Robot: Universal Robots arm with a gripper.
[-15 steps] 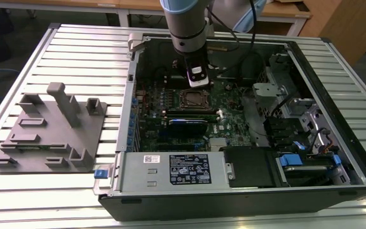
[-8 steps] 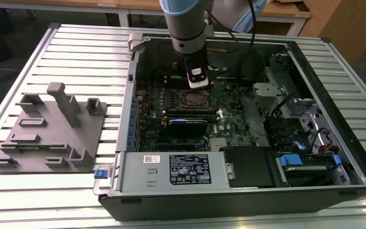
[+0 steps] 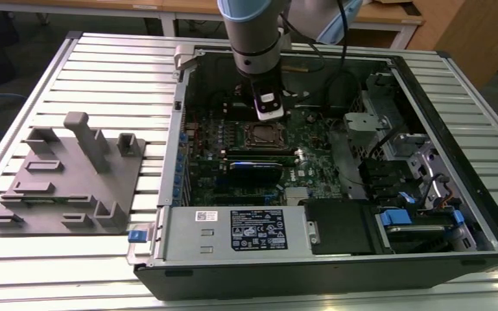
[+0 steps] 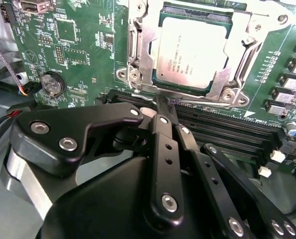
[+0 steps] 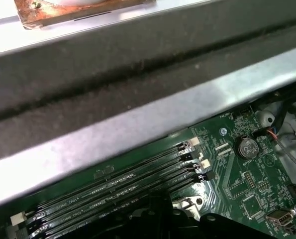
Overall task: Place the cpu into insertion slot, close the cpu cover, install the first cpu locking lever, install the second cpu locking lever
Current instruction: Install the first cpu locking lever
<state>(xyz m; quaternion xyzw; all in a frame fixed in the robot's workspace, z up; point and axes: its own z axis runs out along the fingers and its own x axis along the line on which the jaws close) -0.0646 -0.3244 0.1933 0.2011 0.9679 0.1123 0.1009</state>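
Seated flat in the insertion slot point(image 3: 259, 134): the cpu point(image 4: 190, 50), with the cpu cover point(image 4: 237, 74) folded down around it. Fingers clenched together on nothing, gripper point(image 4: 160, 105) poised just beside the locking lever point(image 4: 202, 104), above the memory slots point(image 4: 227, 129). Likely the lever stage: keep tips square on the rod, press steadily toward its catch, avoid scraping the green board point(image 4: 78, 59).

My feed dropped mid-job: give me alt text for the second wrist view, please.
The cpu lies seated on the green board, the metal cpu cover framing its silver top. The black gripper looms in the foreground, its tip close to the cover's nearest edge, over the long memory slots.
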